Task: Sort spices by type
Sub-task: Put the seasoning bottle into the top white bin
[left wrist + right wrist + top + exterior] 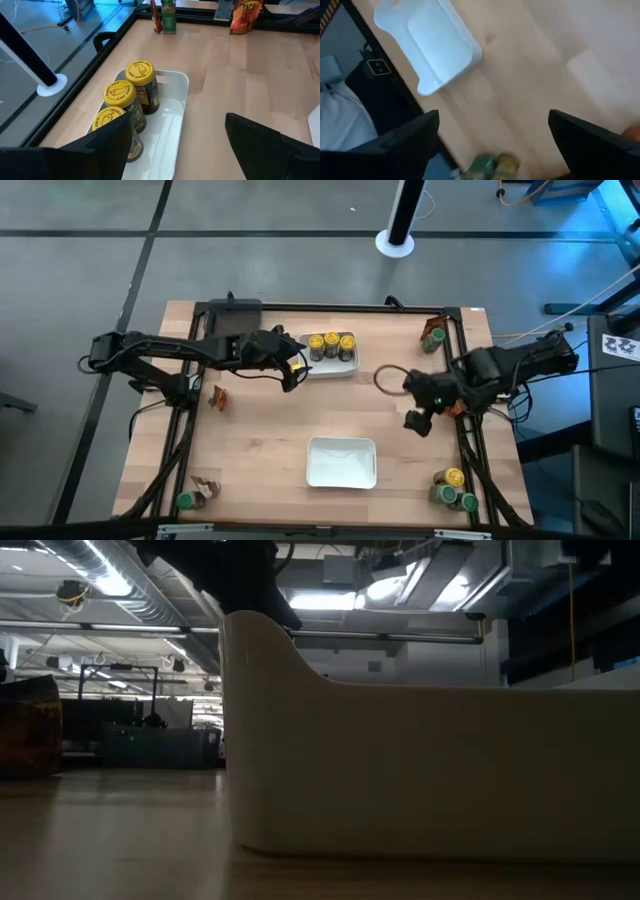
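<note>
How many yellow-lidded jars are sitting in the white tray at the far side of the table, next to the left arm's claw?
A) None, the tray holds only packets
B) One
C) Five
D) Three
D: the high view shows three yellow-lidded jars in a row in the far white tray, and the left wrist view shows the same three standing in it.

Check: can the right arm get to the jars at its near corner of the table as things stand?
Probably yes. The right end effector is open and empty, and the jars sit on its own side with only bare table between them.
</note>
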